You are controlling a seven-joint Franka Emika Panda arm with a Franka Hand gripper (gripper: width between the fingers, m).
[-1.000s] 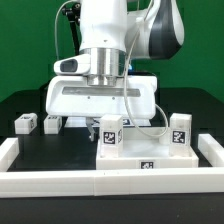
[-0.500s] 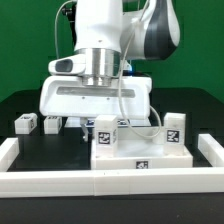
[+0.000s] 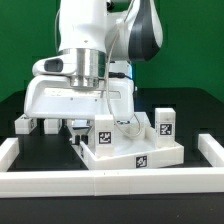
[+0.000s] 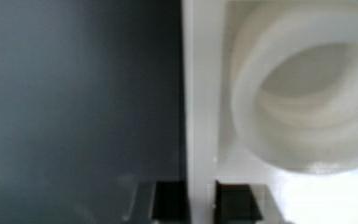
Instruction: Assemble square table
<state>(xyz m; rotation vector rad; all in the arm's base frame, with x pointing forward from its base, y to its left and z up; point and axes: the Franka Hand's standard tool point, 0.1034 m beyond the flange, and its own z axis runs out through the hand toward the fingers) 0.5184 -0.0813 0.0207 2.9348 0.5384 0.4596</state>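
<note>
- The worktop point(image 3: 35, 148) is matte black, and the part on the exterior view's left lies bare.
- A low white barrier wall point(image 3: 60, 183) runs along the front of the worktop. It turns back at both ends, forming a shallow pen.
- A flat green backdrop point(image 3: 200, 50) closes off the scene behind. Nothing else of the room is visible.
- The white arm point(image 3: 85, 30) comes down from above, left of centre in the exterior view. Its broad white wrist housing hides much of the worktop behind it.
- The slab point(image 3: 150, 150) of the square table lies inside the pen, toward the exterior view's right and near the front wall. Its front edge runs at a slant to that wall.
- A black-and-white marker point(image 3: 141, 160) shows on the slab's front face.
- Two leg blocks stand upright on the slab. The nearer one point(image 3: 103, 132) is at the corner beside the arm, and the farther one point(image 3: 165, 122) is at the corner toward the exterior view's right.
- Two loose leg blocks point(image 3: 22, 125) point(image 3: 50, 127) lie on the worktop at the exterior view's left, well apart from the slab.
- The claw point(image 3: 79, 133) reaches down at the slab's corner on the exterior view's left.
- In the wrist view the claw point(image 4: 197, 200) is pinching the slab's thin white rim point(image 4: 197, 100). One dark finger point(image 4: 165, 200) is pressed against each side of the rim.
- To one side of that rim the wrist view shows the dark worktop point(image 4: 69, 100). To the other side is the slab's white surface with a round hollow point(image 4: 318, 95), blurred by closeness.
- I cannot tell whether the gripped corner is raised off the worktop.
</note>
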